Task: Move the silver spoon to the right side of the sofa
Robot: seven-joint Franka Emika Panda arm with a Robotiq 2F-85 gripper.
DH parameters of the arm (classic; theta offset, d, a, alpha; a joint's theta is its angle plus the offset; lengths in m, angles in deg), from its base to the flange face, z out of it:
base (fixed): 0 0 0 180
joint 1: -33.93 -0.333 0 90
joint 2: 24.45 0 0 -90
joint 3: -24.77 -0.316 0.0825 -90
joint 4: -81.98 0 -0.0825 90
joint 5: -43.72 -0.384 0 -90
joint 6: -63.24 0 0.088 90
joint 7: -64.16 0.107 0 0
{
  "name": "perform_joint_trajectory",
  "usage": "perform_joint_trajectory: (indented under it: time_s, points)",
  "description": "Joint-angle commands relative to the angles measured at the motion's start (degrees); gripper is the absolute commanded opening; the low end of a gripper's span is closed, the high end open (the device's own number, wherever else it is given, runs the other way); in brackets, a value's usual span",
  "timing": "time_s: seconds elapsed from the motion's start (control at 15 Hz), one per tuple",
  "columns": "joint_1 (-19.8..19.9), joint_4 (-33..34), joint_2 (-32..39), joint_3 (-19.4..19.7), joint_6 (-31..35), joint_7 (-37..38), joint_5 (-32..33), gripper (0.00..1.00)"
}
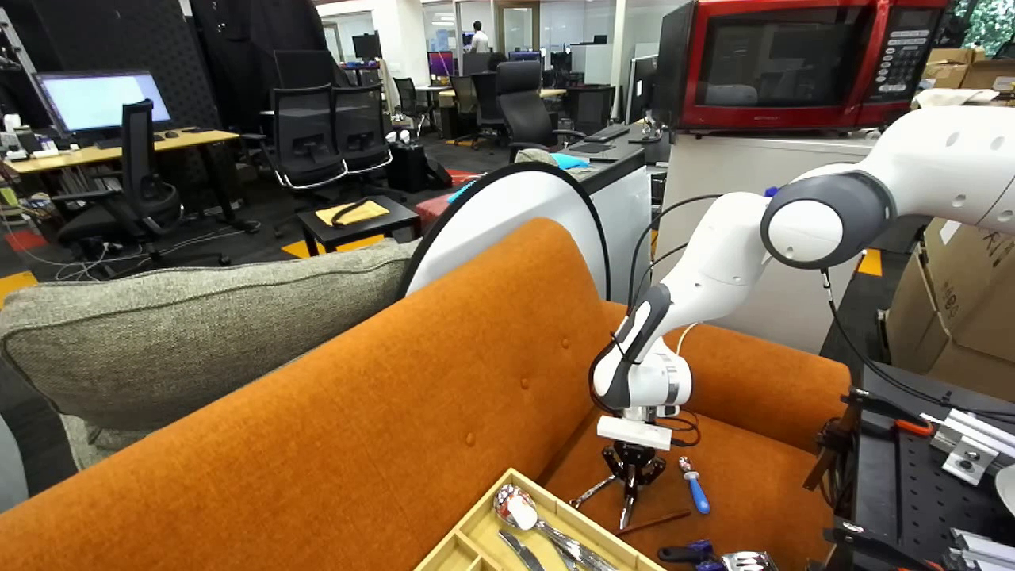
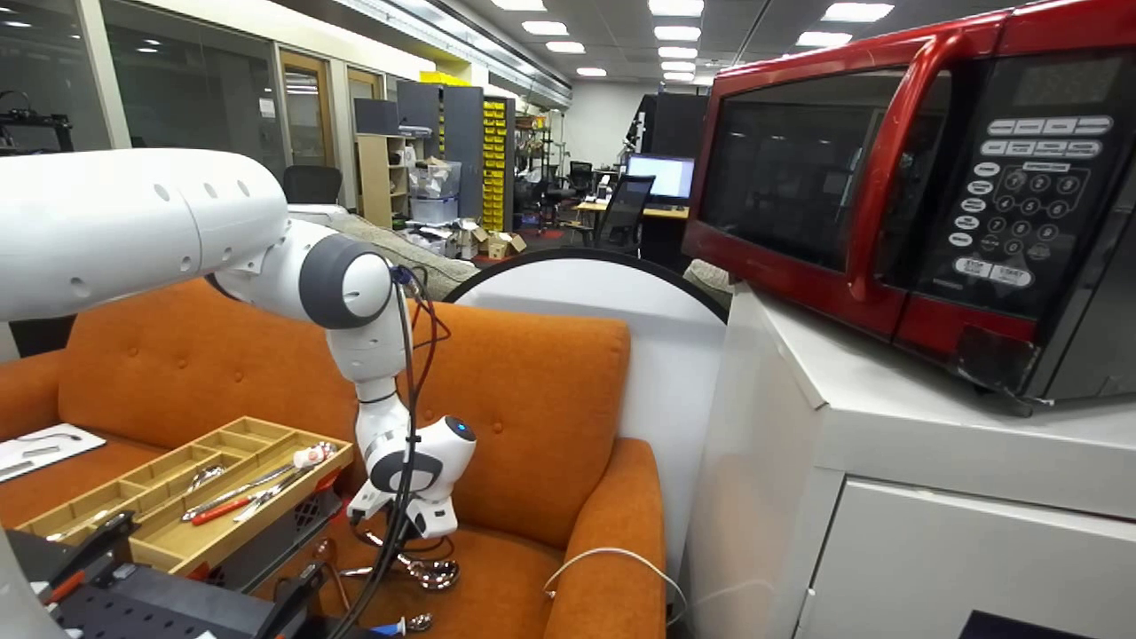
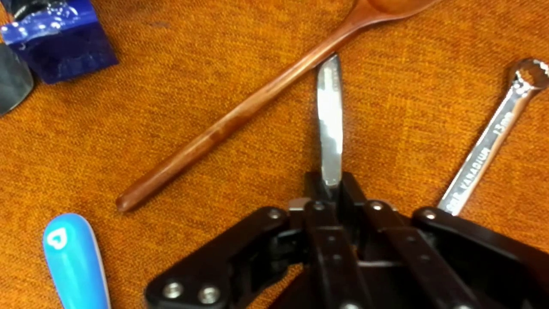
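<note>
The silver spoon's thin handle (image 3: 330, 116) sticks out from between my gripper's fingertips (image 3: 329, 189) in the wrist view. Its far end touches or passes under the wooden spoon's handle (image 3: 240, 116). In an exterior view my gripper (image 1: 632, 469) points down, shut on the silver handle (image 1: 629, 507), low over the orange sofa seat (image 1: 761, 468). A shiny round bowl (image 2: 437, 575) shows beneath the gripper in an exterior view. Cables partly hide where it joins the handle. The gripper body hides the bowl in the wrist view.
A silver wrench (image 3: 484, 150) lies beside the gripper. A blue-handled tool (image 1: 698, 493) and a slotted utensil (image 1: 749, 561) lie nearby on the seat. A wooden tray (image 2: 257, 532) of cutlery stands beside them. The sofa backrest (image 1: 444, 381) and armrest (image 2: 617, 541) bound the seat.
</note>
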Motion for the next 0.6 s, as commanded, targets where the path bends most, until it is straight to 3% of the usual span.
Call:
perform_joint_trajectory:
  time_s: [0.0, 0.53]
  points:
    - [0.3, 0.3, 0.0, -0.1, -0.8, -1.4, -0.3, 0.03]
    - [1.6, -3.4, -3.2, -0.9, 1.1, -3.6, -1.1, 0.03]
